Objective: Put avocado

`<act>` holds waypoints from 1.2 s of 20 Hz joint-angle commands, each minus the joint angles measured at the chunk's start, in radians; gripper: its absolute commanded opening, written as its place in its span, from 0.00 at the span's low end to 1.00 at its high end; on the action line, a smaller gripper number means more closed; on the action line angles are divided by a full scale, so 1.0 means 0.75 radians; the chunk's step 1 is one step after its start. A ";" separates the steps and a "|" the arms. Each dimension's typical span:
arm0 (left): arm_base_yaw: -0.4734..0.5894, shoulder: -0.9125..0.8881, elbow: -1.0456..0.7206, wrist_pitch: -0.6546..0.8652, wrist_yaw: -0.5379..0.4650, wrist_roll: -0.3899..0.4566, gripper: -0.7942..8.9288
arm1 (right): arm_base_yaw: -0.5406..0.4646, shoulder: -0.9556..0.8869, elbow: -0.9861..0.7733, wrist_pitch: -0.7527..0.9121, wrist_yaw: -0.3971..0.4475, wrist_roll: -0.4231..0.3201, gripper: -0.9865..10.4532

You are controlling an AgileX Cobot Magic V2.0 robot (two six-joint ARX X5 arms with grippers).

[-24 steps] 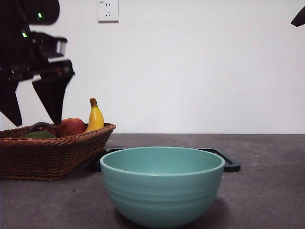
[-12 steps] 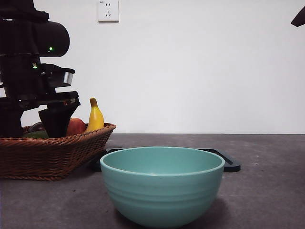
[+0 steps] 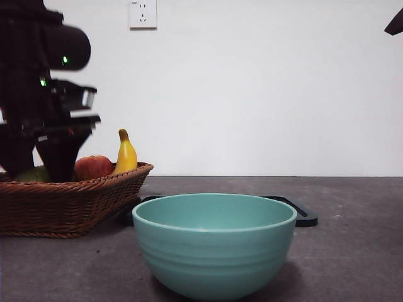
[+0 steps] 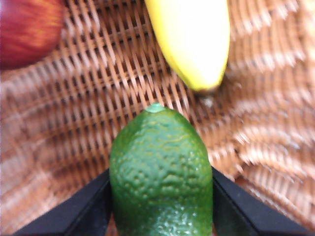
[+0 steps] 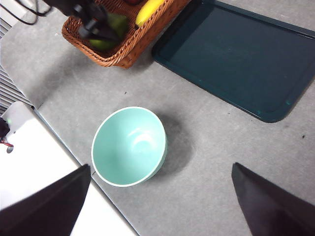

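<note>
The avocado (image 4: pixel 161 182), dark green and bumpy, sits between the two black jaws of my left gripper (image 4: pixel 160 173), which is shut on it just above the wicker basket's floor (image 4: pixel 74 98). In the front view the left gripper (image 3: pixel 39 165) reaches down into the basket (image 3: pixel 75 201) at the far left, and a bit of the avocado (image 3: pixel 31 174) shows above the rim. My right gripper (image 5: pixel 161 167) hangs open high over the table, holding nothing, and looks down on the teal bowl.
A banana (image 3: pixel 126 154) and a red apple (image 3: pixel 93 168) lie in the basket. A teal bowl (image 3: pixel 214 245) stands at the front centre. Behind it lies a dark flat tray (image 3: pixel 302 214). The right arm shows only as a black tip (image 3: pixel 395 24).
My left arm came down into the basket and its jaws closed around the avocado. It now stands slightly higher than half a second ago.
</note>
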 commanded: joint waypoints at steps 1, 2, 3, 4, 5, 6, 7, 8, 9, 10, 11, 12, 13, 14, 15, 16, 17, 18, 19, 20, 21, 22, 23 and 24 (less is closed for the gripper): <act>-0.017 -0.118 0.023 -0.008 0.002 -0.004 0.33 | 0.007 0.011 0.026 0.013 0.003 0.014 0.49; -0.031 -0.185 0.023 -0.027 0.020 -0.004 0.33 | 0.007 0.011 0.026 0.013 0.003 0.014 0.49; -0.047 -0.241 0.023 -0.048 0.053 -0.004 0.33 | 0.007 0.011 0.026 0.013 0.004 0.014 0.49; -0.075 -0.306 0.023 -0.066 0.120 -0.010 0.33 | 0.007 0.011 0.026 0.014 0.004 0.014 0.49; -0.103 -0.354 0.023 -0.072 0.191 -0.017 0.33 | 0.007 0.011 0.026 0.014 0.004 0.014 0.49; -0.146 -0.402 0.023 -0.076 0.284 -0.030 0.33 | 0.007 0.011 0.026 0.014 0.004 0.014 0.49; -0.192 -0.431 0.023 -0.078 0.344 -0.034 0.33 | 0.007 0.011 0.026 0.014 0.004 0.015 0.49; -0.257 -0.451 0.023 -0.078 0.366 -0.040 0.33 | 0.007 0.011 0.026 0.014 0.004 0.015 0.49; -0.318 -0.455 0.023 -0.078 0.365 -0.039 0.33 | 0.007 0.011 0.026 0.014 0.004 0.015 0.49; -0.389 -0.449 0.023 -0.074 0.365 -0.039 0.33 | 0.007 0.011 0.026 0.014 0.004 0.015 0.49; -0.443 -0.433 0.023 -0.064 0.365 -0.038 0.33 | 0.007 0.011 0.026 0.014 0.004 0.015 0.49; -0.501 -0.408 0.023 -0.050 0.364 -0.038 0.33 | 0.007 0.011 0.026 0.013 0.004 0.015 0.49; -0.547 -0.379 0.023 -0.038 0.364 -0.038 0.33 | 0.007 0.011 0.026 0.013 0.003 0.015 0.49; -0.595 -0.338 0.023 -0.021 0.362 -0.038 0.33 | 0.007 0.011 0.026 0.013 0.004 0.015 0.49; -0.631 -0.296 0.023 -0.003 0.358 -0.038 0.33 | 0.007 0.011 0.026 0.013 0.004 0.015 0.49; -0.661 -0.255 0.023 0.017 0.357 -0.038 0.33 | 0.007 0.011 0.026 0.013 0.004 0.015 0.49; -0.692 -0.209 0.023 0.040 0.356 -0.038 0.33 | 0.007 0.011 0.026 0.013 0.003 0.015 0.49; -0.720 -0.166 0.023 0.057 0.353 -0.037 0.33 | 0.007 0.011 0.026 0.013 0.004 0.015 0.49; -0.743 -0.124 0.023 0.077 0.346 -0.035 0.33 | 0.007 0.011 0.026 0.013 0.004 0.015 0.49; -0.760 -0.087 0.023 0.097 0.331 -0.034 0.33 | 0.007 0.011 0.026 0.013 0.004 0.015 0.49; -0.778 -0.052 0.023 0.116 0.309 -0.033 0.33 | 0.007 0.011 0.026 0.013 0.003 0.015 0.49; -0.791 -0.023 0.023 0.127 0.287 -0.032 0.33 | 0.007 0.011 0.026 0.013 0.003 0.015 0.49; -0.807 0.010 0.023 0.135 0.261 -0.028 0.33 | 0.007 0.011 0.026 0.013 0.003 0.015 0.49; -0.819 0.037 0.023 0.142 0.238 -0.021 0.33 | 0.007 0.011 0.026 0.013 0.003 0.015 0.49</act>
